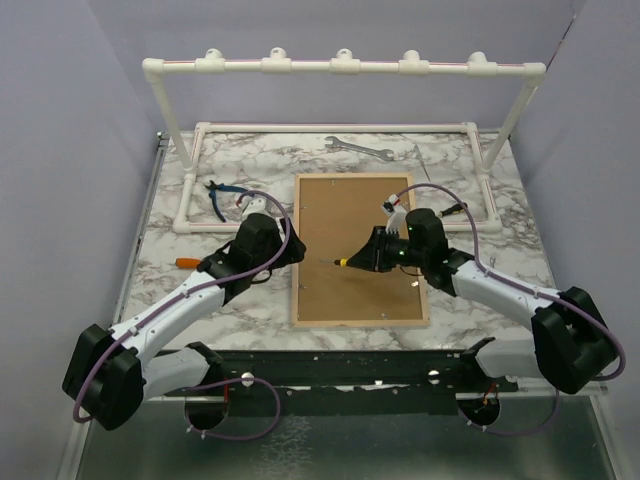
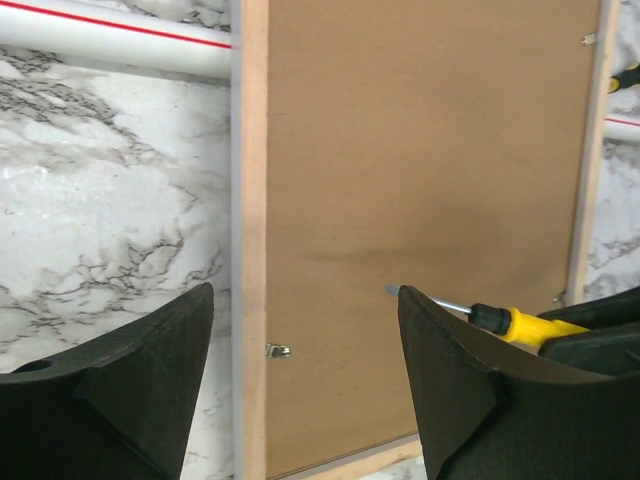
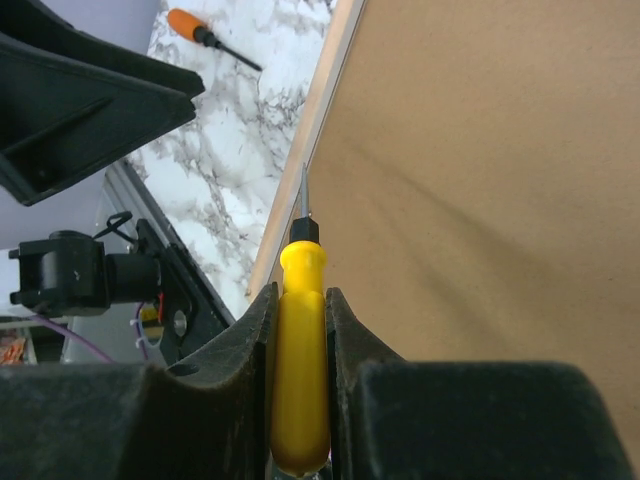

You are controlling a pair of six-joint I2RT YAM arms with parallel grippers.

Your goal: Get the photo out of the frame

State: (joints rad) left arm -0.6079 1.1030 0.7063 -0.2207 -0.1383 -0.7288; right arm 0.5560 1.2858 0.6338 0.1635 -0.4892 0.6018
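Figure: The frame (image 1: 361, 248) is laid face down on the table (image 1: 215, 305), back uppermost; the photo is hidden beneath. A yellow screwdriver (image 3: 301, 265) is pinched in the right gripper (image 3: 300, 335), presumably to lever a retaining tab (image 2: 277, 350); the left gripper (image 2: 305, 375) is held spread over the left rim.

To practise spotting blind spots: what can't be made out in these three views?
- Photo: every view; the face-down frame's brown backing covers it.
- Glass front: faces the table.
- Whether the yellow screwdriver's tip touches the backing: too small from above, ambiguous angle in both wrist views.
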